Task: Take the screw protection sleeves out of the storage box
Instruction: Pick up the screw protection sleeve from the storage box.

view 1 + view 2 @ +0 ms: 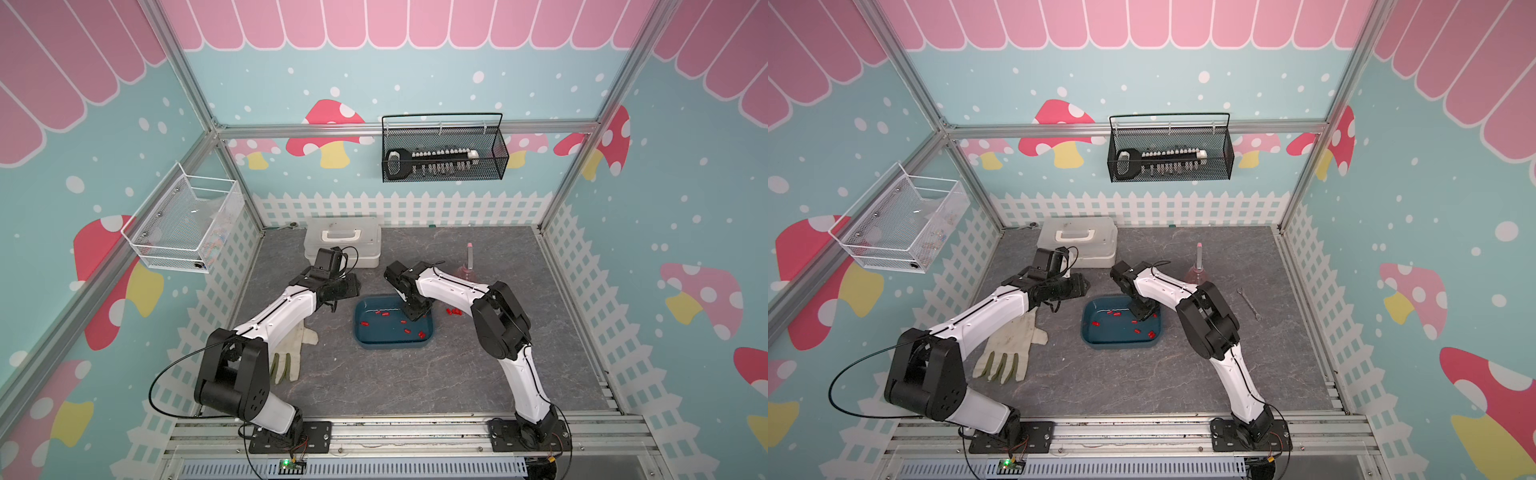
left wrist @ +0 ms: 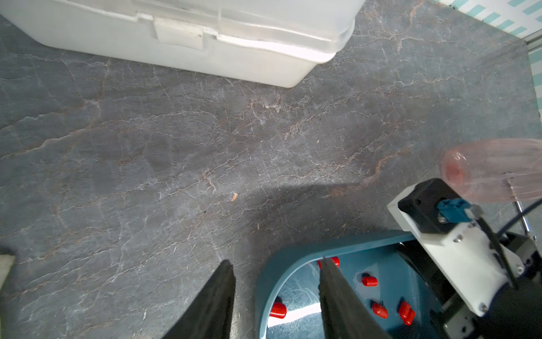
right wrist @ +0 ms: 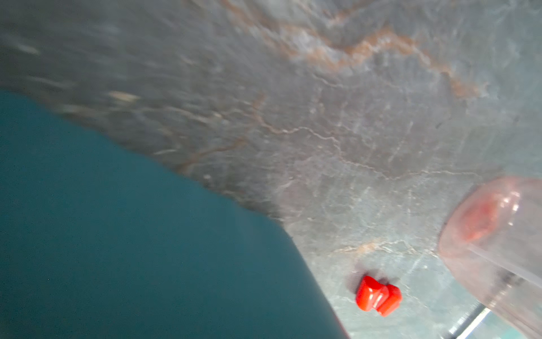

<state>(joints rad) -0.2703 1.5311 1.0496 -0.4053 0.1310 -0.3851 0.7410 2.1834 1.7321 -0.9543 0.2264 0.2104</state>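
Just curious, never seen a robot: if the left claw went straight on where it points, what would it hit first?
Probably the bare grey tabletop, just beyond the blue tub's rim. The left gripper aims between tub and white case; depth is hard to judge.

Red sleeves (image 1: 1137, 331) lie scattered in a teal storage box (image 1: 1121, 344). The right gripper (image 1: 1140, 318) dips into the box; a white glove (image 1: 1011, 345) lies left of it

No legible text or markings
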